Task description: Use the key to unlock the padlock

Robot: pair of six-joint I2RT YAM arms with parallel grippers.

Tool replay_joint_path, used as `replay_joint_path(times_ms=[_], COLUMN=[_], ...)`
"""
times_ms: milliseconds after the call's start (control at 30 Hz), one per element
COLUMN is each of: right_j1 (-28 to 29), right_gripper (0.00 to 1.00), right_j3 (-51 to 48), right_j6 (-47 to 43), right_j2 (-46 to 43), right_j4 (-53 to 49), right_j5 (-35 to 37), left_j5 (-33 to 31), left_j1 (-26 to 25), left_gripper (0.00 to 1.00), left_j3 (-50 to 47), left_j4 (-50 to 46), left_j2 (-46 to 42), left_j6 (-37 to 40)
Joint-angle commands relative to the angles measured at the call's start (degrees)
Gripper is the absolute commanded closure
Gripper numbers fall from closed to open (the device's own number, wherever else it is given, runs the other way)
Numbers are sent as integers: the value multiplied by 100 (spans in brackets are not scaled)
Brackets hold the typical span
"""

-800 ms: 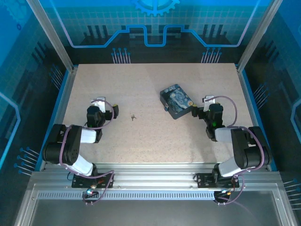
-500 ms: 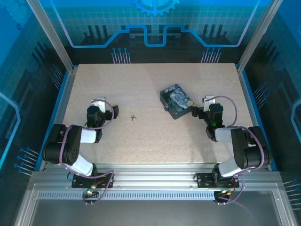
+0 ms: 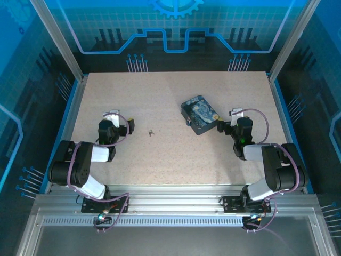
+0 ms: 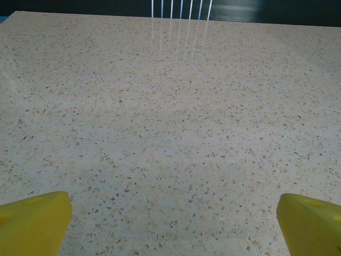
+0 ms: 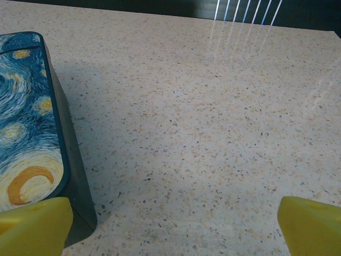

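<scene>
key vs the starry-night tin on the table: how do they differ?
Size: the key is a tiny sliver; the tin is far bigger.
Look: key thin and greyish, tin a dark-blue box with swirling yellow print.
Place: key lies alone on bare table, nearer the left pincer; tin sits skewed beside the right pincer.
Shared: both rest on the table, neither held.

Desk [image 4: 170, 133] smooth speckled stone-look with slight sheen and glare streaks; tin [image 5: 26, 133] lid glossy print, sides dark satin; fingertips [image 4: 32, 221] matt yellow plastic; key [image 3: 151, 132] greyish metal-look; front rail [image 3: 176, 205] brushed aluminium.
</scene>
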Motion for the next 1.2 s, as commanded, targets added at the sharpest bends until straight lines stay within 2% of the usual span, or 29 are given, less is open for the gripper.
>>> replay_joint_path(times_ms=[0,133,333,433,500,567,633,667,733,800,967,1167], right_j1=[-62,-77,-97,-109,-114,-143,-200,-259,-453,-466,-458,-398], right_gripper=[0,0,0,0,0,0,0,0,0,0,0,0], right_j3=[-21,142,410,663,759,914,1298,1527,1627,1614,1605,1377], right_j6=[52,77,132,355,644,1179,2338,3017,3109,3380,3656,3957], right_j2=[9,-243,-1051,-1494,-1874,-2234,-2556,-2624,-2657,-2718,-2910,-3080], right_j4=[182,-284,-1344,-2026,-2303,-2710,-3992,-4686,-4840,-4983,-5470,-5757], right_j5=[54,55,163,23,-173,-298,-74,41,-806,-1127,-1873,-2342], left_j5=[122,167,-98,-139,185,598,1016,1379,2156,2575,2640,2734], left_j1=[27,27,27,27,36,78,138,158,138,7,-608,-1161], left_gripper=[1,1,1,1,1,1,1,1,1,1,1,1], left_j3=[107,201,830,1259,1602,1864,2063,2183,2526,3078,4321,5761], left_j4=[-4,-382,-2050,-2794,-3260,-3507,-3570,-3488,-3408,-3790,-4819,-5570], left_j2=[-42,-311,-1066,-1342,-1464,-1500,-1447,-1359,-1099,-736,77,1348], left_j6=[12,17,-72,-405,-809,-1530,-2291,-2424,-2508,-2578,-2208,-2191])
